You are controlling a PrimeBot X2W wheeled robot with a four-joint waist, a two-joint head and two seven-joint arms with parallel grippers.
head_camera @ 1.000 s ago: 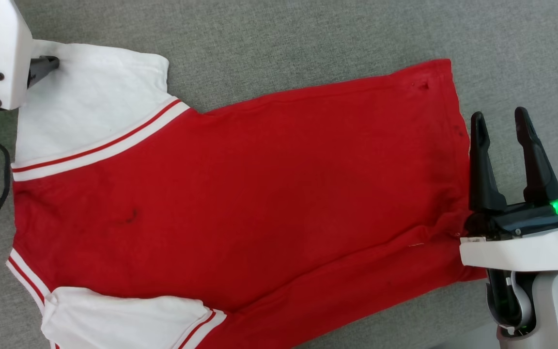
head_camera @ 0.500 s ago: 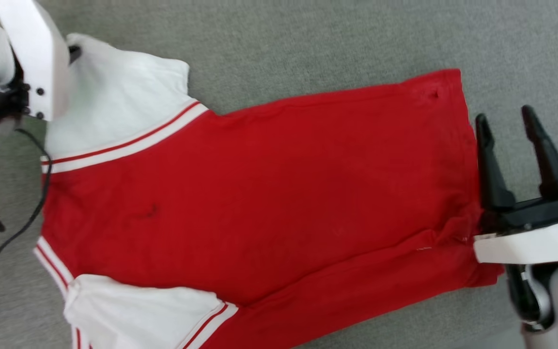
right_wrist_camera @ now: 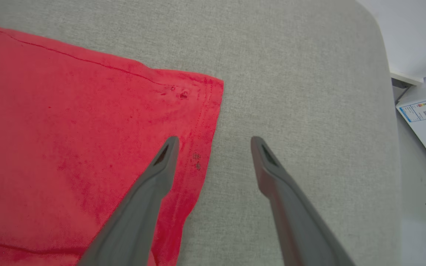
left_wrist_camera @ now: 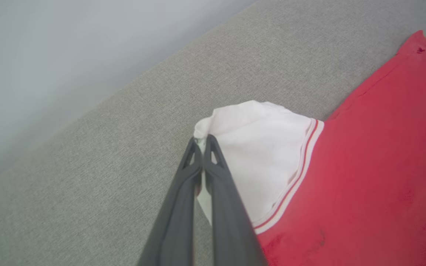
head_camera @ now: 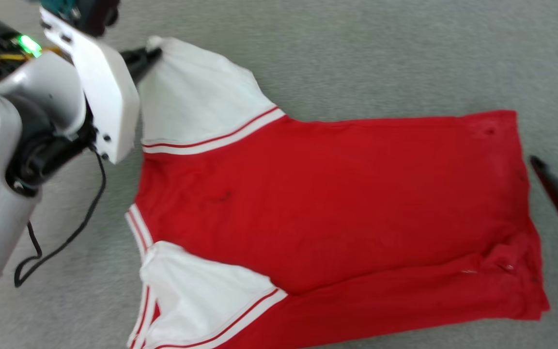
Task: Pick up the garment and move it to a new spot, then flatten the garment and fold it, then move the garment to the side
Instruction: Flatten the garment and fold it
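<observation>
The garment (head_camera: 337, 203) lies spread on the grey surface, a red shirt body with white sleeves trimmed in red and white stripes. My left gripper (head_camera: 150, 51) is at the upper left, shut on the outer corner of the far white sleeve (head_camera: 196, 97). In the left wrist view the left gripper (left_wrist_camera: 202, 142) pinches that sleeve (left_wrist_camera: 261, 155) at its bunched tip, and the cloth rises towards it. My right gripper (right_wrist_camera: 214, 142) hangs open over the garment's (right_wrist_camera: 68, 111) bottom hem, one finger above the red cloth and the other above the bare surface. The right gripper (head_camera: 555, 154) sits at the head view's right edge.
A grey fabric-covered surface (head_camera: 356, 58) carries everything. Its rounded edge (right_wrist_camera: 386, 111) lies just right of my right gripper, with a white labelled box (right_wrist_camera: 425, 122) beyond it. A black cable (head_camera: 66, 232) hangs from my left arm. Another edge (left_wrist_camera: 98, 99) runs behind the sleeve.
My left gripper has shut on the sleeve's corner and drawn it up. The head view has swung left, so the garment sits further right in it. The right gripper stays open by the hem.
</observation>
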